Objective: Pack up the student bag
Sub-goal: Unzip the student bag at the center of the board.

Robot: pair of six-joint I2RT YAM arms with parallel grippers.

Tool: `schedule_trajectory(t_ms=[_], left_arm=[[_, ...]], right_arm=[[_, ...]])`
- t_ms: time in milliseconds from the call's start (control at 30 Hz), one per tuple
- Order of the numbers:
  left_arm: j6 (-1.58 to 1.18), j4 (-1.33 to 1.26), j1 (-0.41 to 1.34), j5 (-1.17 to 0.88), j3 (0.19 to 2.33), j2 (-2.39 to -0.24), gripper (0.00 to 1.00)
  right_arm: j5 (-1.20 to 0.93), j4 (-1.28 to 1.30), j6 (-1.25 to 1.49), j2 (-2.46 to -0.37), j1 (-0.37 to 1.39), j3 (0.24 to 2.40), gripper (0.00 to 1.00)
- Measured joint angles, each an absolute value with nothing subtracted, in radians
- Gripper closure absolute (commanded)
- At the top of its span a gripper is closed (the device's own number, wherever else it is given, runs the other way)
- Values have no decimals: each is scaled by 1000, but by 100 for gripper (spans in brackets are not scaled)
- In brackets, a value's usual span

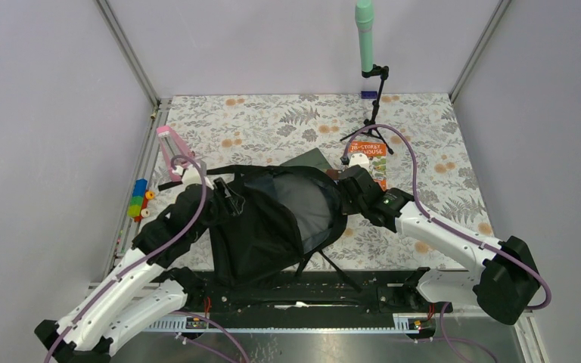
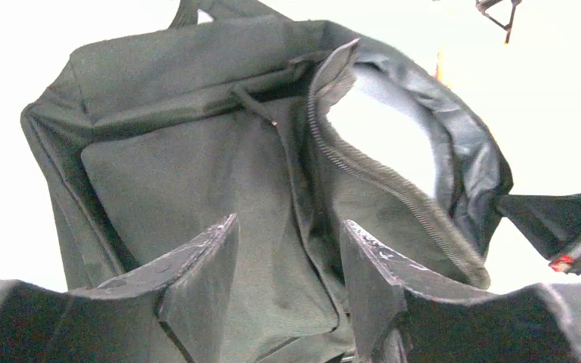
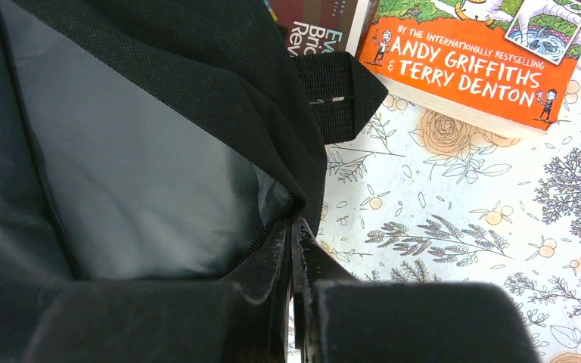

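The student bag (image 1: 272, 219), a large black backpack, lies in the middle of the table with its main compartment held open, grey lining showing. My left gripper (image 1: 223, 193) is at the bag's left edge. In the left wrist view it (image 2: 287, 246) is open, its jaws apart over the bag's (image 2: 197, 174) front panel beside the zipper. My right gripper (image 1: 346, 195) is at the bag's right edge. In the right wrist view it (image 3: 293, 234) is shut on the bag's (image 3: 159, 151) zippered rim.
An orange book (image 1: 372, 153) (image 3: 484, 60) and a dark red book (image 3: 318, 23) lie just right of the bag. A dark green notebook (image 1: 310, 160) sits behind it. A pink object (image 1: 170, 147) and coloured pieces (image 1: 140, 200) are at left. A green recorder on a stand (image 1: 365, 30) is at the back.
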State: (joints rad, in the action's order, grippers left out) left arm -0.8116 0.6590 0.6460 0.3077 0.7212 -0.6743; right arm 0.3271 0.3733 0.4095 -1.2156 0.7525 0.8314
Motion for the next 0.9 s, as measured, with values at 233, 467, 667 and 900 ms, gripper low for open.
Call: schedule_trajectory(t_ms=[233, 467, 667, 900], left_arm=[[-834, 610, 645, 267, 757, -672, 11], [-863, 518, 645, 241, 762, -848, 1], [-872, 428, 633, 236, 756, -897, 1], [-918, 316, 586, 148, 630, -929, 19]], right_arm=[[327, 373, 410, -1216, 752, 831, 100], [326, 373, 409, -1214, 752, 831, 100], [323, 372, 409, -1214, 752, 831, 100], [320, 366, 408, -1213, 752, 829, 100]])
